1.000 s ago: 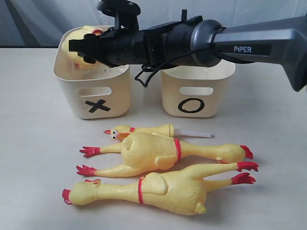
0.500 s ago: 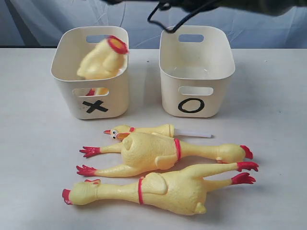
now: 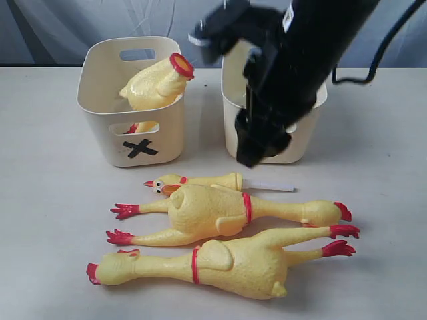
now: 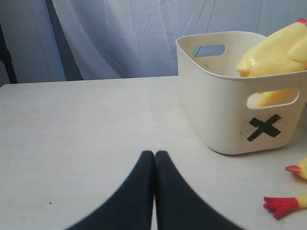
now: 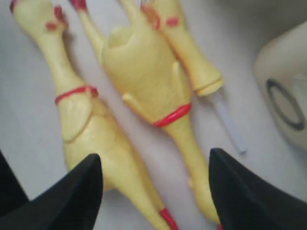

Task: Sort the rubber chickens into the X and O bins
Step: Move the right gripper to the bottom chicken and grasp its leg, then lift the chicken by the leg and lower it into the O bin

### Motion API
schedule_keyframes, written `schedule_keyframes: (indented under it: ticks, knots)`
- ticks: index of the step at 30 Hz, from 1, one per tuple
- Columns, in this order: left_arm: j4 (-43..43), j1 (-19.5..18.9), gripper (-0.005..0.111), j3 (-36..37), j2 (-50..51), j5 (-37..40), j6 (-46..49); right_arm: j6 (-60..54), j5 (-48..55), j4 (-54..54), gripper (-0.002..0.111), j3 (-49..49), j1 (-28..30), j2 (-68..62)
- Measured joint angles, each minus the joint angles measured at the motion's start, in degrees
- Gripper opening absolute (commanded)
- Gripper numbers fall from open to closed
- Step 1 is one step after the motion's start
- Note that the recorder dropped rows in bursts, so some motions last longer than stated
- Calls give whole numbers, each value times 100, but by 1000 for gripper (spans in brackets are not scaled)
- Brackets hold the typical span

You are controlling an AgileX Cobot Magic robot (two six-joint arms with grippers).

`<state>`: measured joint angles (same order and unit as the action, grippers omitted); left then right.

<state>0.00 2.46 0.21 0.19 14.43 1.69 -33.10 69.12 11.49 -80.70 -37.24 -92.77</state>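
The X bin point(image 3: 100, 100) holds a headless yellow chicken body point(image 3: 157, 83), its red neck ring sticking up over the rim. My right gripper point(image 3: 253, 155) hangs open in front of the O bin point(image 3: 310, 113) and hides its mark. In the right wrist view its open jaws point(image 5: 156, 160) hover above the neck of the middle chicken point(image 5: 144, 72) and the legs of the front chicken point(image 5: 81, 120), holding nothing. The small head-and-neck piece point(image 3: 200, 181) lies behind the middle chicken point(image 3: 213, 212) and the front chicken point(image 3: 227, 263). My left gripper point(image 4: 154, 154) is shut and empty, well above the table to the left of the X bin point(image 4: 225, 110).
A thin white tube point(image 3: 270, 186) pokes out of the head-and-neck piece toward the O bin. The right arm's black body point(image 3: 300, 60) crosses above the O bin. A pale curtain closes the back of the table.
The right arm left the X bin, rose out of view, then came down in front of the O bin. The headless body stayed in the X bin, which shifted slightly right.
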Motion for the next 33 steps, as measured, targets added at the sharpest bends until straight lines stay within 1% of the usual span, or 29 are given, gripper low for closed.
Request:
schedule_keyframes:
  ticks: [4,9,15,19,20,22,23,24,25,26,27,29,31,33]
  knots:
    - [0,0,0,0,0,0,0,-204,-108,-68,61,928,-11,-63]
    - [0,0,0,0,0,0,0,-487,-808,-459,61,1877,-11,-163]
    - [0,0,0,0,0,0,0,-1063,-1379,-167,61,2504,-11,-163]
    - [0,0,0,0,0,0,0,-1480,-1538,55,61,2691,-11,-163]
    - [0,0,0,0,0,0,0,-1541,-1538,90,59,2716,-11,-166]
    - [0,0,0,0,0,0,0,-1601,-1538,126,50,2757,-11,-226]
    - [0,0,0,0,0,0,0,-1600,-1524,155,34,2757,-11,-245]
    - [0,0,0,0,0,0,0,-1629,-1499,234,27,2773,-11,-275]
    - [0,0,0,0,0,0,0,-1641,-1472,272,10,2773,-11,-275]
    - [0,0,0,0,0,0,0,-1655,-1472,284,4,2773,-11,-275]
    - [0,0,0,0,0,0,0,-1655,-1461,317,-1,2773,-11,-275]
    - [0,0,0,0,0,0,0,-1655,-1371,453,-1,2773,-11,-219]
    - [0,0,0,0,0,0,0,-1655,-1221,823,-1,2773,-11,-2]
    - [0,0,0,0,0,0,0,-1723,-1034,1414,-1,2773,-11,614]
